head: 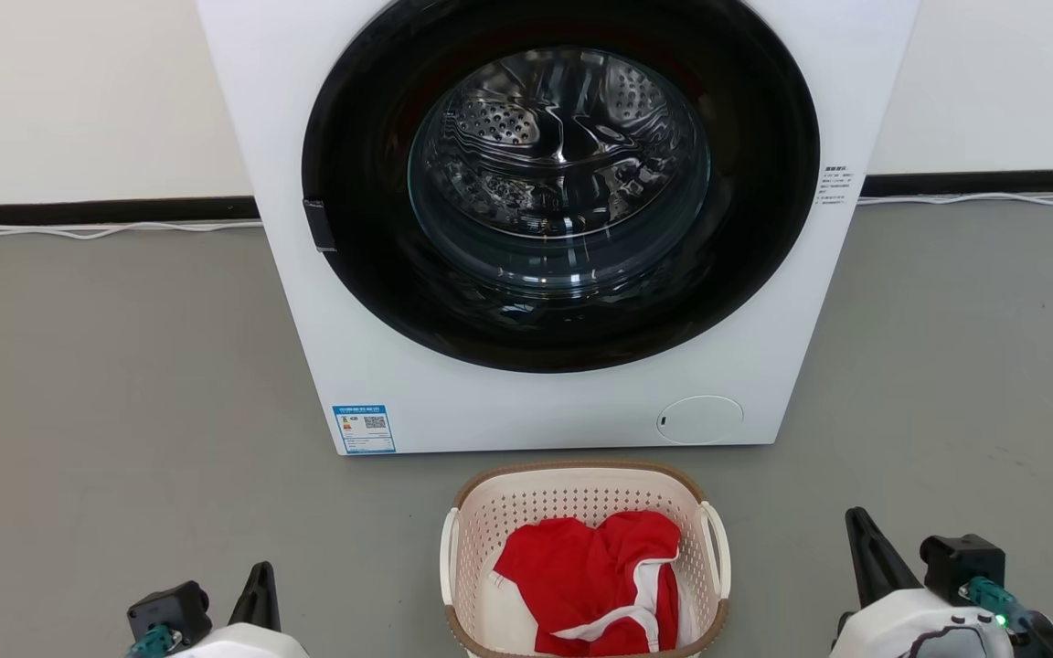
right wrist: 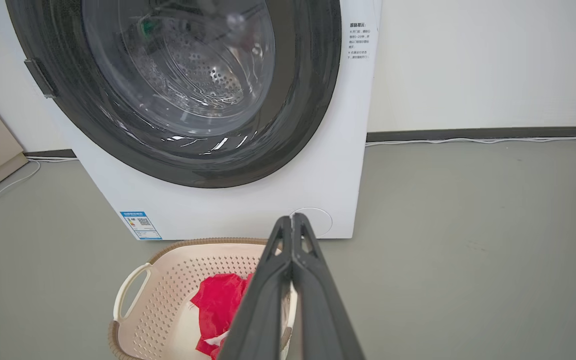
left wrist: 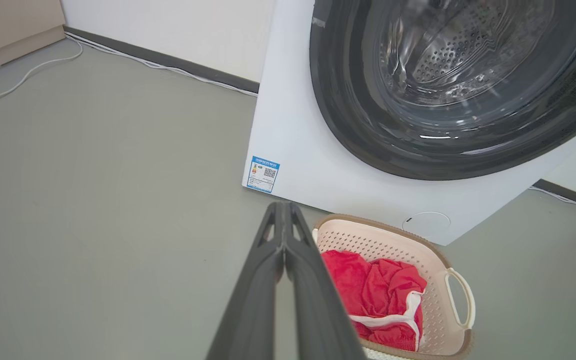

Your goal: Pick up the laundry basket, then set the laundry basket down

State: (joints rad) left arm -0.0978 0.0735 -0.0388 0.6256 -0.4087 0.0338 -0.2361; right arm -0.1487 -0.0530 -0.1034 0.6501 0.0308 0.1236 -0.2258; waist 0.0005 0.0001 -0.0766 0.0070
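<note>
The laundry basket (head: 581, 498) holds a red garment (head: 595, 580)

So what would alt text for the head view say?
A small cream basket holding a red garment sits on a grey floor before a white washer with a round dark-rimmed door. The robot's left hand and right hand show low at either side of it, touching nothing.

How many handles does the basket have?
2: the left handle and the right handle, on opposite sides of the basket.
</note>
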